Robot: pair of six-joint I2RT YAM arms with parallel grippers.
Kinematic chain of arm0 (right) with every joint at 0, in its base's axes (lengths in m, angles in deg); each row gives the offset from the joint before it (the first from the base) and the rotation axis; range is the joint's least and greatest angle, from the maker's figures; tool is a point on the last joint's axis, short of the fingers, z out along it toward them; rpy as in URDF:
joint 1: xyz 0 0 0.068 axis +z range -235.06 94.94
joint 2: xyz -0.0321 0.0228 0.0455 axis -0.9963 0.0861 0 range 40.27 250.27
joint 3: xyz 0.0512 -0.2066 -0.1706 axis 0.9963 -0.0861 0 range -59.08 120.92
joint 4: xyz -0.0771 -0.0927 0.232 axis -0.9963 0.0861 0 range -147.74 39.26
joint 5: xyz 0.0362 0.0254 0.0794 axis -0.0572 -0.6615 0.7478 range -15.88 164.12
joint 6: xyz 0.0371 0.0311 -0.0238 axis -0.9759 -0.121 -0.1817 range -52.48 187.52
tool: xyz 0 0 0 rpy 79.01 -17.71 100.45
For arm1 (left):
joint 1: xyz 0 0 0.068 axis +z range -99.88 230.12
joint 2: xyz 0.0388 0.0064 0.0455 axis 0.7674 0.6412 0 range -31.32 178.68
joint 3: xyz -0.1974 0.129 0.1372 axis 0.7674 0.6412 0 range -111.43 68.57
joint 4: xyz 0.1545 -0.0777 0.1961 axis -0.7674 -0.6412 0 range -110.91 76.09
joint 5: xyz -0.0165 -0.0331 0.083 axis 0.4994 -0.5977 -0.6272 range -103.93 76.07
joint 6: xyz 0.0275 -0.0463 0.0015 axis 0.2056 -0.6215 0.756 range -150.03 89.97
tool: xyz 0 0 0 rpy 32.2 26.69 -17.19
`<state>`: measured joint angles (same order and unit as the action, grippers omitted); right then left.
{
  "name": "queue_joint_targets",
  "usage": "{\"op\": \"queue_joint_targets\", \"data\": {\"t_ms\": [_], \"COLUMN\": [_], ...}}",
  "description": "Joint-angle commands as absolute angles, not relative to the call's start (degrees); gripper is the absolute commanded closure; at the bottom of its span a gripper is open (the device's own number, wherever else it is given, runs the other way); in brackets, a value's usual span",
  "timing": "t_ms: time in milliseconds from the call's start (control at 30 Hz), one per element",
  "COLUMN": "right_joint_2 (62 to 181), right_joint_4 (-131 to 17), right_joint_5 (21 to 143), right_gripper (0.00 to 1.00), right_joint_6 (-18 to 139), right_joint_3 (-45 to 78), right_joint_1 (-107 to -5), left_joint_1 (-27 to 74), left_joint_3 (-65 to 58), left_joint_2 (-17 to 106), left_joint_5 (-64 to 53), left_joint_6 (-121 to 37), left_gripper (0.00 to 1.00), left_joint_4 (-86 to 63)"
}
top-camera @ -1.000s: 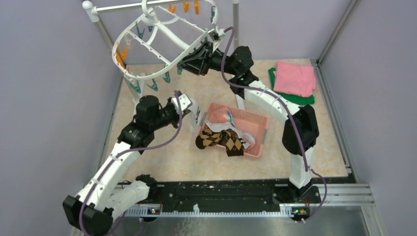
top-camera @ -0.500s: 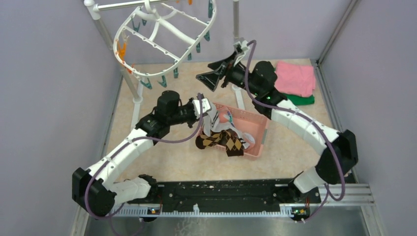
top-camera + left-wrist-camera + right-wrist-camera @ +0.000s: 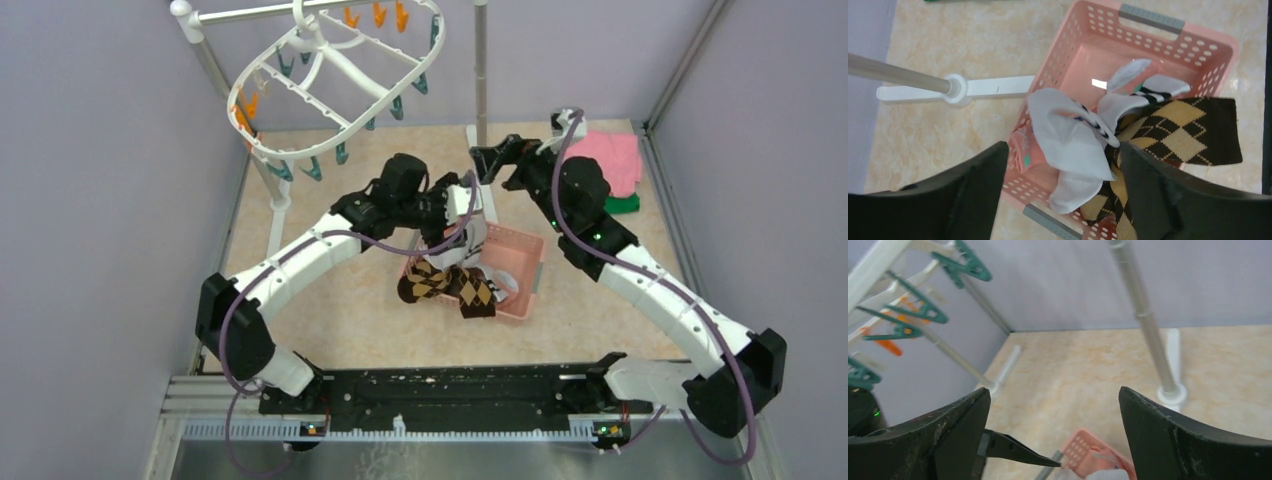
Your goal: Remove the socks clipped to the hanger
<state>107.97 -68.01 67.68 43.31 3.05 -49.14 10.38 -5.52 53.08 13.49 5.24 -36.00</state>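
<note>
Beige marbled table (image 3: 335, 305) between lilac walls (image 3: 100, 200) (left gripper (image 3: 1063, 150), right gripper (image 3: 1054, 396): both spread wide).

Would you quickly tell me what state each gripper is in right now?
Left gripper: open, gripping nothing.
Right gripper: open, gripping nothing.
</note>
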Motion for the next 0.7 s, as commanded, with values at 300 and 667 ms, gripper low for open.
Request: {"op": "queue_joint_targets", "data": {"t_ms": [300, 667], "right_joint_2": [100.86, 92.81], "right_joint_4": [-62.93, -58.03], "right_joint_5": [47.32, 40.38], "right_gripper": [0.01, 0.01], "right_joint_6": [36.49, 25.93], "right_joint_3": [-5.41, -15.83], "right_joint_1": [-53.76, -60.27], "left_joint_1": [13.35, 37.09], "left_joint_3": [-24.81, -4.4], "left_joint_2": [54.47, 38.74], "left_joint_5": [9.83, 9.13], "left_joint_6": [6.18, -1.05], "left_gripper": [0.01, 0.01], "left_joint_4": [-73.37, -58.95]}}
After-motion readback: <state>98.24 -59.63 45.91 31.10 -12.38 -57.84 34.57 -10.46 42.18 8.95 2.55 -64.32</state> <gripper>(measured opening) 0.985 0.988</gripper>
